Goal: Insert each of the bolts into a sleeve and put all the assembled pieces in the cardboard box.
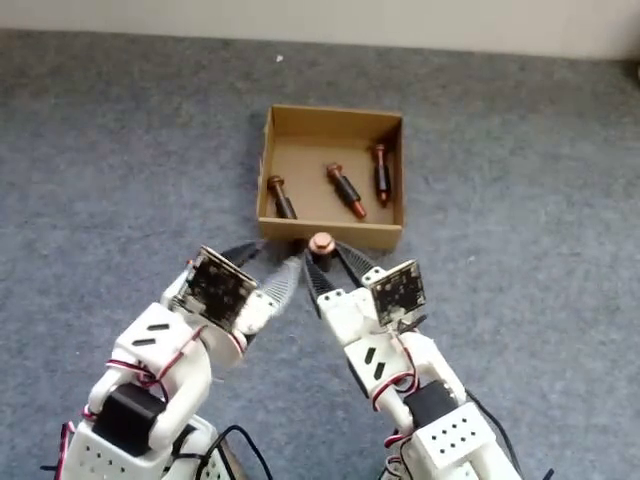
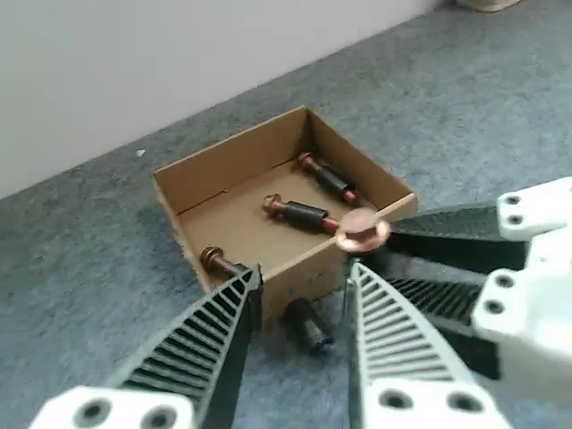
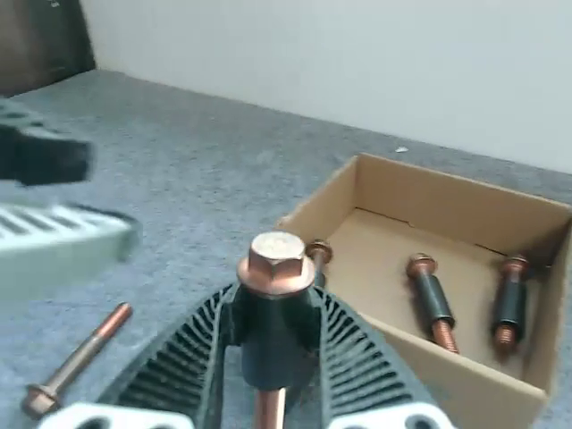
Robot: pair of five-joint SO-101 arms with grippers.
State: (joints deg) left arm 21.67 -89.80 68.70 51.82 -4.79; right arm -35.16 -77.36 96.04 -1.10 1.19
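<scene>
Grey carpet-like cloth covers the table, and the cardboard box sits toward its far edge with three assembled pieces lying inside. Just before the box's near wall, the right end effector is clamped around a black sleeve with a copper bolt through it. The piece's long axis stands upright, hex head up, shank end down. It looks small, rigid and dense. The smooth sleeve's middle seems the safest hold, since the bolt likely hangs only by its head. The left end effector gapes wide near a loose sleeve lying just beside the box.
</scene>
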